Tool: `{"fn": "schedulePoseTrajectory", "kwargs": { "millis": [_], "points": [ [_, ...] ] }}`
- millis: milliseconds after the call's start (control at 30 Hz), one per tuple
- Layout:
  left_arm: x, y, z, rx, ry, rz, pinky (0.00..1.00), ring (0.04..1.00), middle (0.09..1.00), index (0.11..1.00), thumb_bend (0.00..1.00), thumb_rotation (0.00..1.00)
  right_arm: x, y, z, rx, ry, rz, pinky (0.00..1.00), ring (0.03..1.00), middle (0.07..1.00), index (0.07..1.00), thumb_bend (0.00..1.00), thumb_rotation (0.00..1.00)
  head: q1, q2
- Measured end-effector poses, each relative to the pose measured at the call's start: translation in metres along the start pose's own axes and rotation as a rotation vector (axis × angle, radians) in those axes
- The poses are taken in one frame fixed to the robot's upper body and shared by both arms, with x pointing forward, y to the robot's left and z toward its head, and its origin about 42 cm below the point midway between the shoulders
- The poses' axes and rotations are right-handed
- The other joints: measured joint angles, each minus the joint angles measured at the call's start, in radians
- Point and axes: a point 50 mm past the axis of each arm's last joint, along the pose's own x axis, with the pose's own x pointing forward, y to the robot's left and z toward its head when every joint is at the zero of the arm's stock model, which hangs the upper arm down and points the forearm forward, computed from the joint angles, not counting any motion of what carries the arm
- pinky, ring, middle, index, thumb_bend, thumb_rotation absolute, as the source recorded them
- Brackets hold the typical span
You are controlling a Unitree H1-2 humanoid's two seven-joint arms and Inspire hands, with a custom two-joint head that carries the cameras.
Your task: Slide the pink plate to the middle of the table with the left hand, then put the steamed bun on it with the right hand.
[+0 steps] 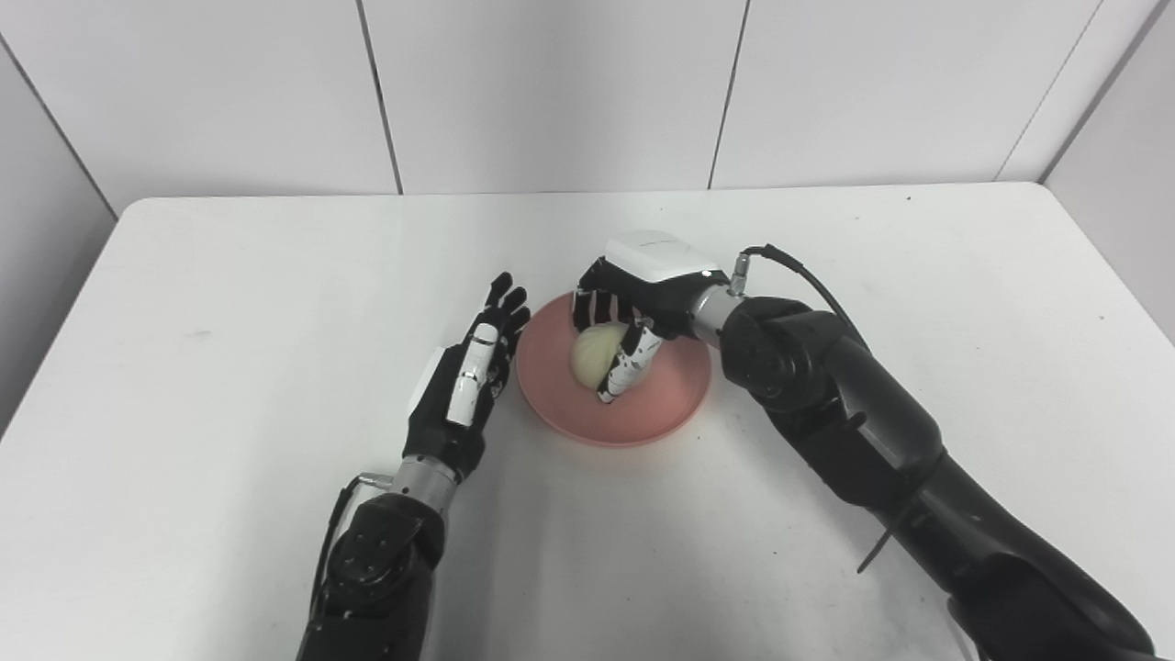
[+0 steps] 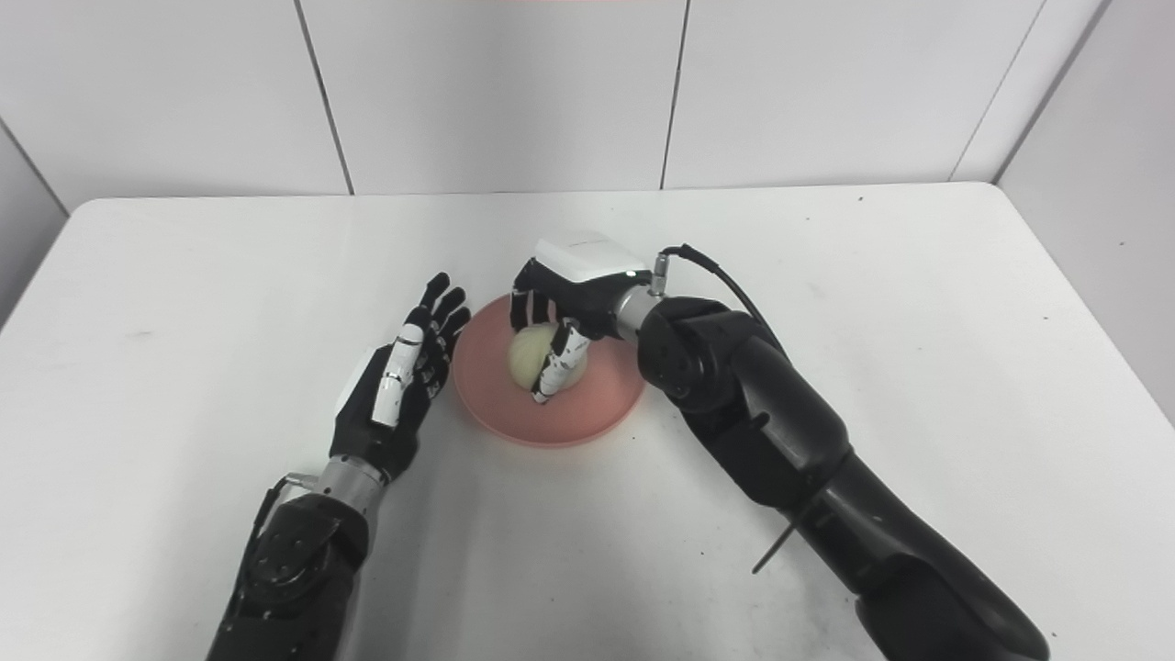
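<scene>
At frame centre, the round pink plate (image 1: 633,418) sits mid-table; the right hand (image 1: 633,303) curls around the pale round steamed bun (image 1: 595,356) over it, release pending. The left hand (image 1: 468,381), fingers extended and empty, rests beside the rim.

- The plate (image 1: 643,418) sat around the middle of the table (image 1: 229,303).
- The bun (image 1: 595,356) was on the plate, with the right hand (image 1: 633,294) wrapped over it from behind.
- The left hand (image 1: 468,381) was just left of the plate, right at its rim.
</scene>
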Motion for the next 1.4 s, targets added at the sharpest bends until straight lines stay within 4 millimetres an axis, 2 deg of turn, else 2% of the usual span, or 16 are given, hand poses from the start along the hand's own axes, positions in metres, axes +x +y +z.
{"fn": "schedulePoseTrajectory", "kwargs": {
  "millis": [100,267,433,567,633,667,733,767,900,1033,1267,1400],
  "points": [
    [0.0,0.0,0.0,0.0,0.0,0.0,1.0,0.986,0.993,1.0,0.52,1.0,0.0,0.001,0.001,-0.017,0.004,0.001,0.27,0.362,0.463,0.494,0.5,0.12,-0.002,0.002],
    [0.0,0.0,0.0,0.0,0.0,0.0,1.0,0.985,0.993,1.0,0.52,1.0,0.003,0.006,0.001,-0.034,0.015,0.016,0.24,0.314,0.42,0.494,0.5,0.12,0.002,0.003],
    [0.0,0.0,0.0,0.0,0.0,-0.001,1.0,0.986,0.994,1.0,0.52,1.0,0.006,0.011,0.003,-0.059,0.024,0.033,0.24,0.321,0.434,0.495,0.51,0.12,0.002,0.006],
    [0.0,0.0,0.0,0.001,0.0,-0.001,1.0,0.981,0.992,1.0,0.53,1.0,0.005,0.011,0.004,-0.069,0.022,0.04,0.37,0.464,0.564,0.496,0.51,0.15,0.002,0.006],
    [0.0,0.0,0.0,0.001,0.0,-0.001,1.0,0.983,0.993,1.0,0.53,1.0,0.004,0.011,0.005,-0.072,0.019,0.05,0.47,0.571,0.653,0.663,0.63,0.34,0.002,0.008],
    [0.0,0.0,0.0,0.001,0.0,-0.001,1.0,0.983,0.993,0.999,0.54,1.0,0.004,0.01,0.006,-0.075,0.017,0.059,0.52,0.628,0.698,0.696,0.67,0.41,0.002,0.008],
    [0.0,0.0,0.0,0.001,0.0,0.0,1.0,0.983,0.993,0.999,0.54,1.0,0.001,0.009,0.009,-0.085,0.012,0.071,0.55,0.65,0.714,0.707,0.69,0.43,0.003,0.009],
    [0.0,0.0,0.0,0.001,0.0,0.0,1.0,0.981,0.993,1.0,0.54,1.0,0.001,0.008,0.01,-0.091,0.012,0.08,0.6,0.707,0.756,0.742,0.74,0.53,0.003,0.009],
    [0.0,0.0,0.0,0.001,0.0,-0.001,1.0,0.987,0.996,1.0,0.53,1.0,-0.003,0.003,0.013,-0.122,0.013,0.116,0.7,0.815,0.834,0.821,0.82,0.69,0.003,0.012],
    [0.0,0.0,0.0,0.001,0.0,-0.002,1.0,0.995,1.0,1.0,0.53,1.0,-0.006,0.001,0.016,-0.135,0.008,0.144,0.76,0.857,0.87,0.858,0.85,0.77,0.003,0.012],
    [0.0,0.0,0.0,0.001,-0.002,-0.004,0.98,0.986,0.993,1.0,0.52,1.0,-0.015,-0.012,0.021,-0.139,0.03,0.165,0.72,0.844,0.893,0.876,0.86,0.8,0.0,0.011],
    [0.0,0.0,0.0,0.001,-0.002,-0.004,0.99,0.989,0.995,1.0,0.53,1.0,-0.021,-0.023,0.025,-0.147,0.037,0.151,0.74,0.862,0.904,0.875,0.87,0.82,0.0,0.009]
  ]
}}
